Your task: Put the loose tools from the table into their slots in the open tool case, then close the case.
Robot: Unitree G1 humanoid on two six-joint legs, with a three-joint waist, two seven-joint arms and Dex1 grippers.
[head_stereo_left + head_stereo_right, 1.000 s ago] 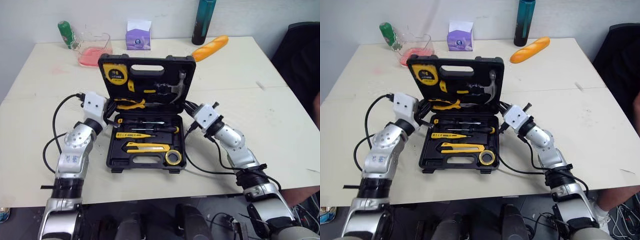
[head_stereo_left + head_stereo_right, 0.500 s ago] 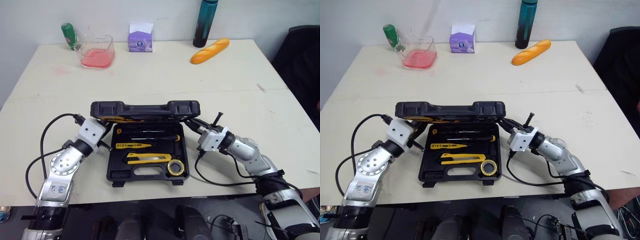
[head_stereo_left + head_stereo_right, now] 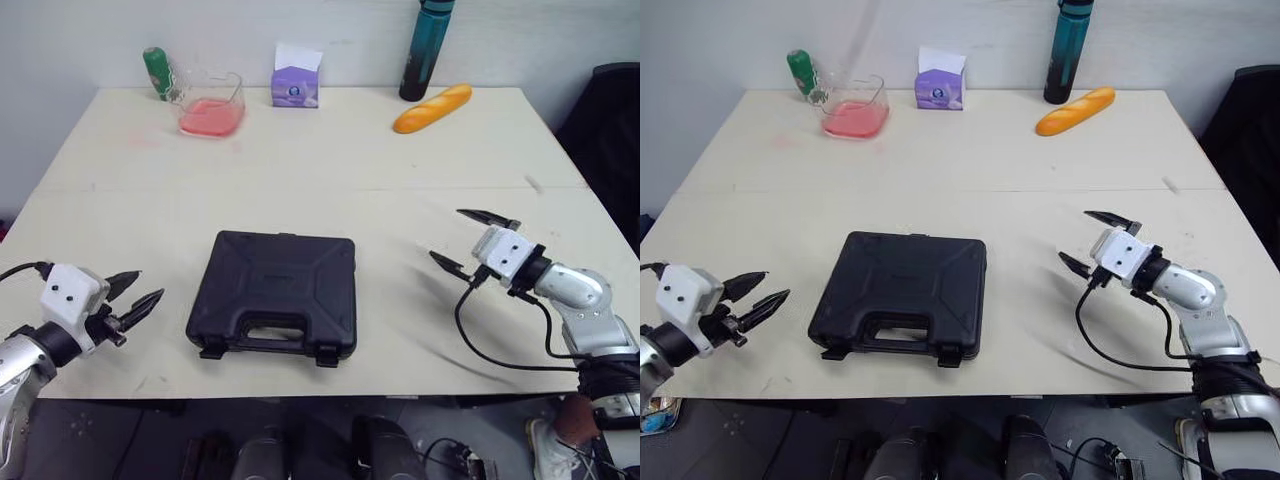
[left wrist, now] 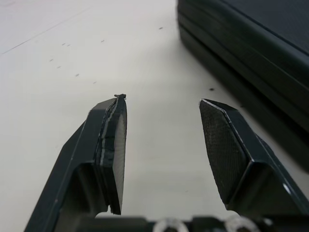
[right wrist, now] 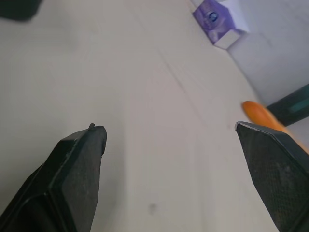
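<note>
**Jaws open and empty on both arms, tool case shut on the desk**

Left jaws stand parted with nothing between them, hovering low over the near left part of the desk and pointing toward the tool case. They are near it but not touching it. The left wrist view shows the two black inner faces apart over bare desk surface, with the stacked edge of the case running past just beyond them.

Right jaws are spread wider, also empty, held above the desk on the case's right and well apart from it. A black cable loops from the right arm down onto the desk.

Between the two arms the case lies flat with its lid down, black, its moulded handle on the side nearest the robot. Two latches sit along that near edge; whether they are fastened cannot be told.

Along the far edge of the desk stand a green bottle, a clear container with pink contents just beside it, a small purple box, and a dark teal bottle. An orange bread loaf lies near the teal bottle.
</note>
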